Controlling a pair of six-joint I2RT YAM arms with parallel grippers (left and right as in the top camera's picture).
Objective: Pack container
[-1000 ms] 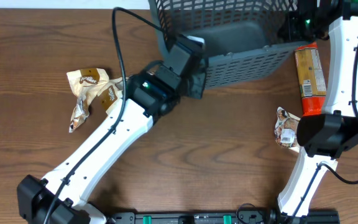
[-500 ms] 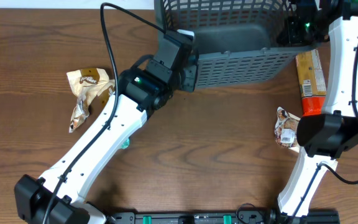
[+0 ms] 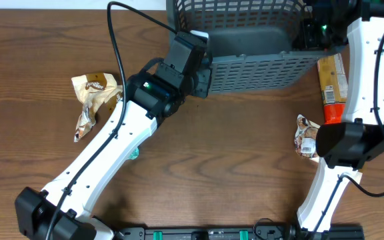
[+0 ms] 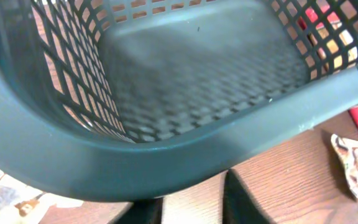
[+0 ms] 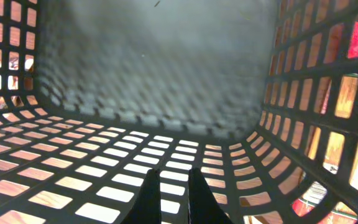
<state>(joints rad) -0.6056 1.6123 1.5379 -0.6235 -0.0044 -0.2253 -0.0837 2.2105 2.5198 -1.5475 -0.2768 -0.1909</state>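
Container (image 3: 259,70) wall nipped by near-closed right pincer (image 5: 174,186); left pincer (image 4: 194,190) spread beneath 7 o'clock rim; grey-blue lattice, solid floor.

Overhead view: brown wooden table (image 3: 245,147) with a long, wavy grain fills nearly the whole frame. The grain runs left to right, with darker streaks across the centre and lower left. Surface matt, no strong glare.

Upper left of the frame: a thin pale strip (image 3: 59,3) runs along the top edge, past the table's far side. Wall or floor, cannot tell.

Bottom centre: a black bar (image 3: 199,233) with small green fittings lies along the table's near edge.

Light is even and diffuse from above, and the shadows on the wood are soft and short.

Left wrist view, lower right: same wood (image 4: 291,168), reddish-brown, fine grain lines visible.
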